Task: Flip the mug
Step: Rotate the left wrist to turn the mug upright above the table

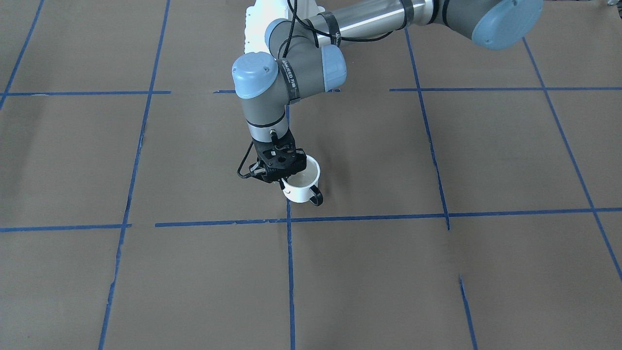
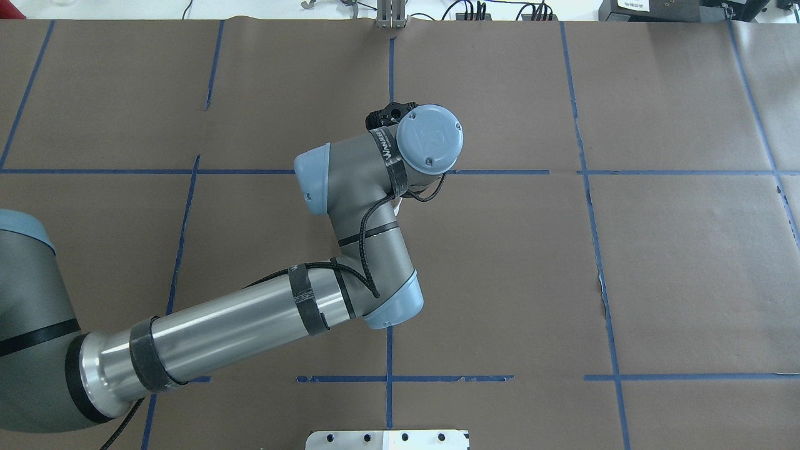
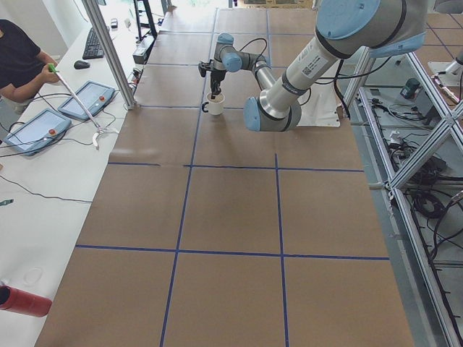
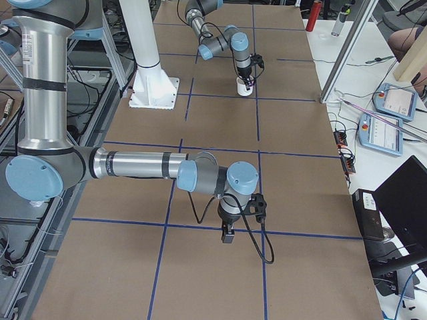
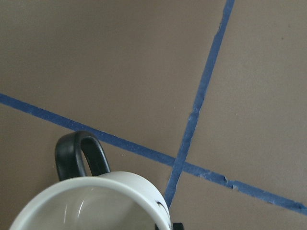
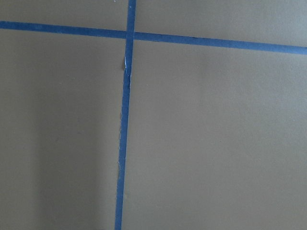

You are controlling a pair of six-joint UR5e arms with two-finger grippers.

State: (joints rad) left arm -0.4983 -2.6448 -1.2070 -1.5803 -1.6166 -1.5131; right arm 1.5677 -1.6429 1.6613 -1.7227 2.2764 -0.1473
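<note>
The white mug (image 1: 303,184) is held tilted, open end up, just above the brown table, near a crossing of blue tape lines, its black handle (image 1: 316,195) toward the operators' side. My left gripper (image 1: 286,180) comes down from above and is shut on the mug's rim, on the side away from the handle. The left wrist view shows the mug's cream inside (image 5: 96,203) and handle (image 5: 79,155). The mug also shows in the exterior left view (image 3: 215,106) and the exterior right view (image 4: 245,87). My right gripper (image 4: 227,235) hangs over bare table far from the mug; I cannot tell if it is open.
The table is brown paper with a grid of blue tape lines (image 1: 290,272). A white mounting post (image 4: 143,47) stands at the robot's side. Operators, tablets and a red bottle (image 3: 22,300) sit on the white bench beyond the table's far edge.
</note>
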